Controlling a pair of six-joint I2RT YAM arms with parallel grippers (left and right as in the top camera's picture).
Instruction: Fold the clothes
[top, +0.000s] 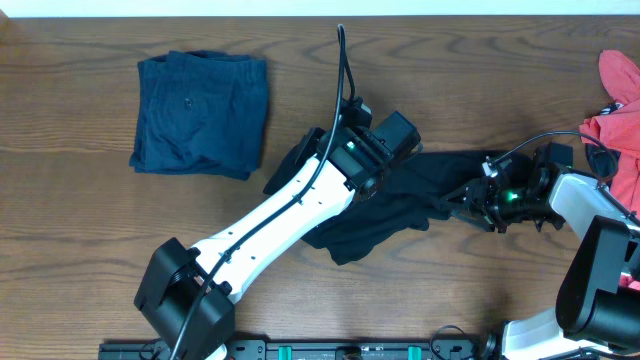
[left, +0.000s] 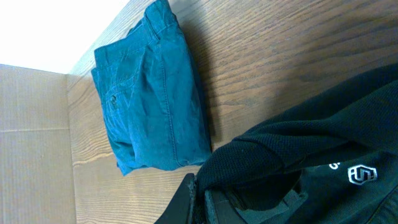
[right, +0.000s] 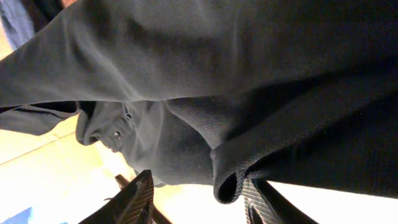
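Note:
The long black garment (top: 400, 205) lies crumpled mid-table, partly under my left arm. My left gripper (top: 378, 165) is shut on a bunch of its mesh fabric (left: 249, 158), and the small white logo (left: 362, 175) shows close by. At the garment's right end, my right gripper (top: 462, 196) stands open (right: 199, 200). A rolled black hem (right: 227, 185) hangs against its right finger (right: 261, 202) and is not pinched. The navy-blue shorts (top: 200, 112) lie folded at the far left (left: 149, 93). Coral-red pieces (top: 615, 105) sit at the far right edge.
My left arm (top: 280, 215) crosses the table diagonally from its base at the front left (top: 185, 300). The right arm's base (top: 600, 280) stands at the front right. Bare wood (top: 80, 220) lies left of the left arm, and a cardboard surface (left: 34, 162) shows beyond the table edge.

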